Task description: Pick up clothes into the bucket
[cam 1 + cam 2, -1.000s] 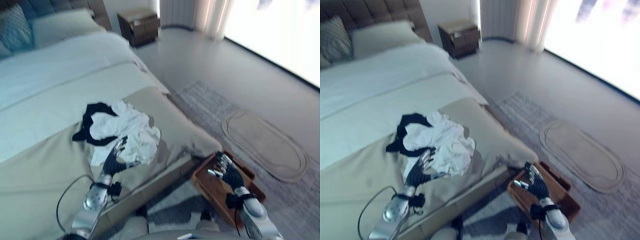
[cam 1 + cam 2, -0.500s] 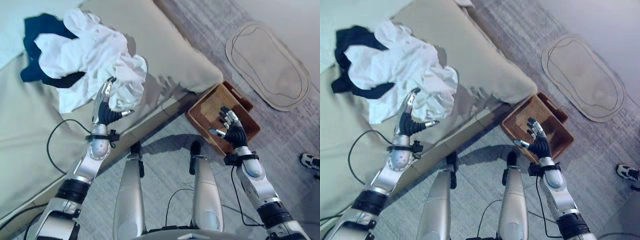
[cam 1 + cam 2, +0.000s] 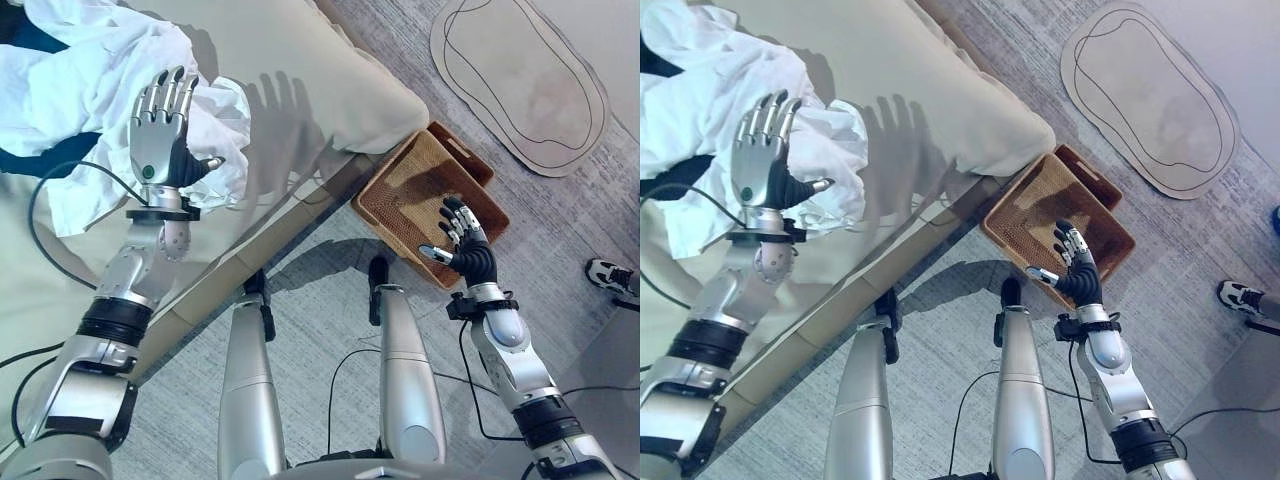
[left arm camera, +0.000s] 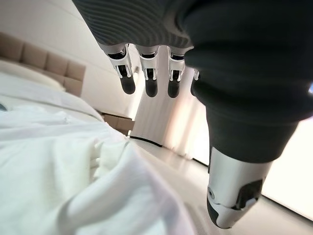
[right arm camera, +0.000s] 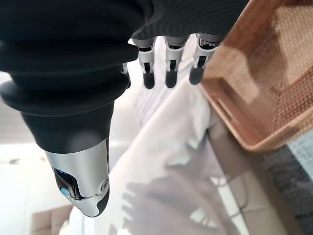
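Half the dark garment [image 3: 30, 165] hides under white clothes [image 3: 90, 90].

Silver-grey arms, dark ribbed wrist covers — silver, dark-tipped left hand [image 3: 158, 135] and right hand [image 3: 462, 243].

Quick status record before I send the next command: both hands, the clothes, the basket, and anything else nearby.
left hand: open, fingers straight, raised over the white garment, holding nothing
right hand: open, fingers relaxed, above the near edge of the basket, empty
white garment: crumpled on the bed, near its edge
dark garment: partly under the white one
basket: brown woven, on the floor beside the bed corner, no clothes inside
rug: oval, on the floor beyond the basket
person's shoe: at the right edge
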